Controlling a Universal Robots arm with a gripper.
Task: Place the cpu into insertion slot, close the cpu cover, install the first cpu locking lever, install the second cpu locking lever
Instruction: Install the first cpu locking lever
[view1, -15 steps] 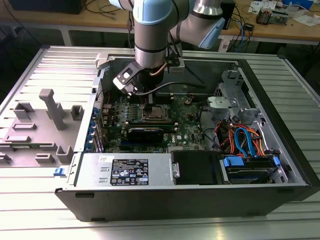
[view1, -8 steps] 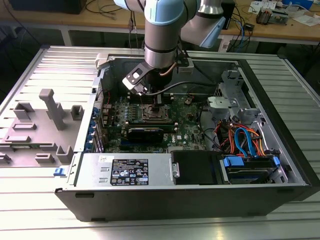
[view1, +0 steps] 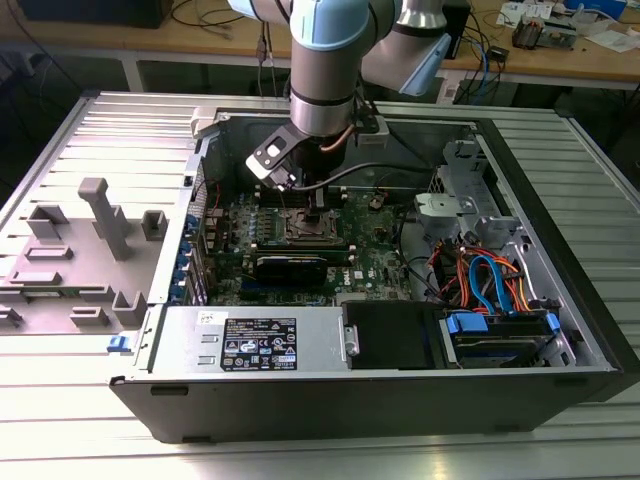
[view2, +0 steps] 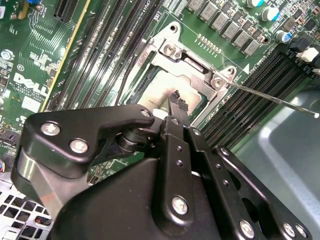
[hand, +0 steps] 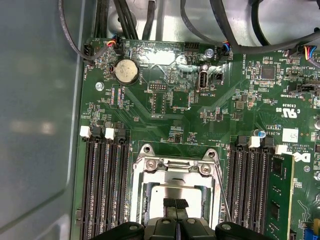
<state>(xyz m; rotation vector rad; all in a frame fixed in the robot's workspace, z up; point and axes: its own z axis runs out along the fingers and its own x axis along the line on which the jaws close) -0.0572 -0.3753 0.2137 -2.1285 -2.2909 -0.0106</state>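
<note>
Pressed together on nothing: black two-fingered pincer, tips over one dull silver square cpu, contact unclear. Seated in the dark square insertion slot, framed by one silvery windowed cpu cover. One thin steel lever rod jutting aside. In the exterior view, the whole open black computer case.

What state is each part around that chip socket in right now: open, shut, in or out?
pincer: shut, tips just above the cpu's top.
cpu: seated in the insertion slot.
cpu cover: looks lowered over the cpu.
locking lever: sticking out free, not latched.
computer case: side open, board exposed.
</note>
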